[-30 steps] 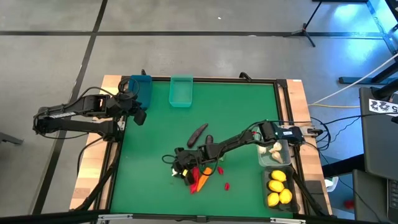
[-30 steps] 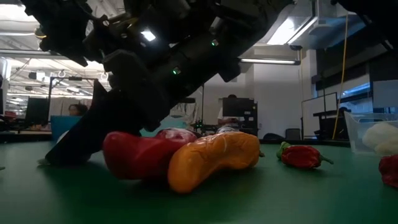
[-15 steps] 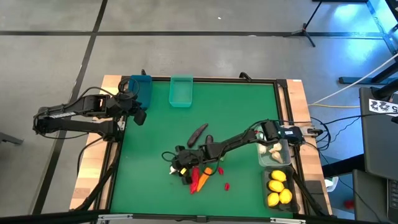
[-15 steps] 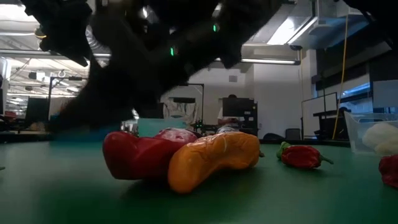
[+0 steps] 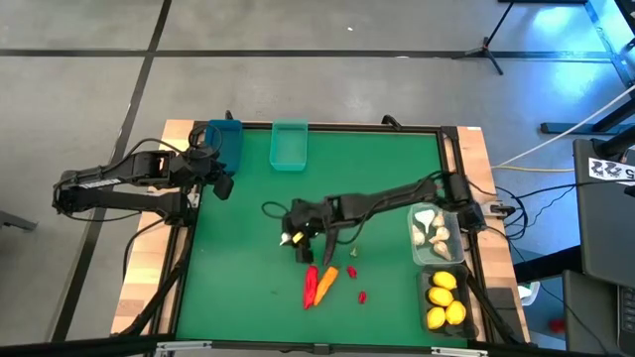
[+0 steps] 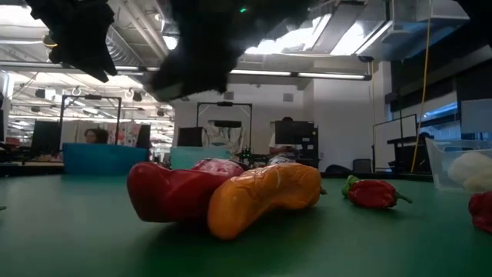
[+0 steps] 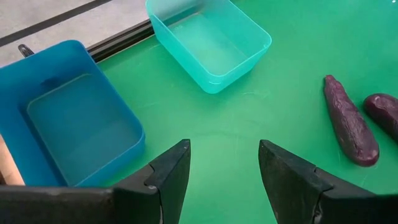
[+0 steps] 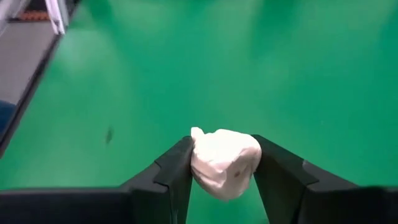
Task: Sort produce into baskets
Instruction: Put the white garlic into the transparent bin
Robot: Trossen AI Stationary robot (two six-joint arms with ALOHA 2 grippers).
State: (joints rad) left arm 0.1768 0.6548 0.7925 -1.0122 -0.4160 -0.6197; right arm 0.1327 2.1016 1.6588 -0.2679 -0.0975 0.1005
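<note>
Right pincer: your right pincer (image 8: 221, 165) is clamped on a cream-white garlic bulb (image 8: 224, 163); in the high view it sits over the middle of the green tabletop (image 5: 248, 268), at (image 5: 295, 236), and the wrist view shows the bulb clear of the surface.
Left pincer: your left pincer (image 7: 224, 177) waits at the left edge of the tabletop, fingers apart and holding nothing, just beside the blue bin.
Blue bin: at the far left corner (image 5: 224, 142), nothing seen inside it.
Teal bin: beside the blue one along the far edge (image 5: 289, 145), nothing seen inside it.
Clear bin: at the right edge (image 5: 437, 238), with garlic bulbs (image 5: 433, 230) in it.
Dark bin: next to the clear bin at the near right corner (image 5: 444, 303), holding four lemons (image 5: 443, 297).
Peppers: an orange pepper (image 6: 265, 196) lies against a red pepper (image 6: 173, 192) near the middle front; smaller red peppers (image 5: 355, 270) lie close by.
Eggplants: two dark purple ones (image 7: 349, 121) lie on the mat; in the high view the right arm covers them.
</note>
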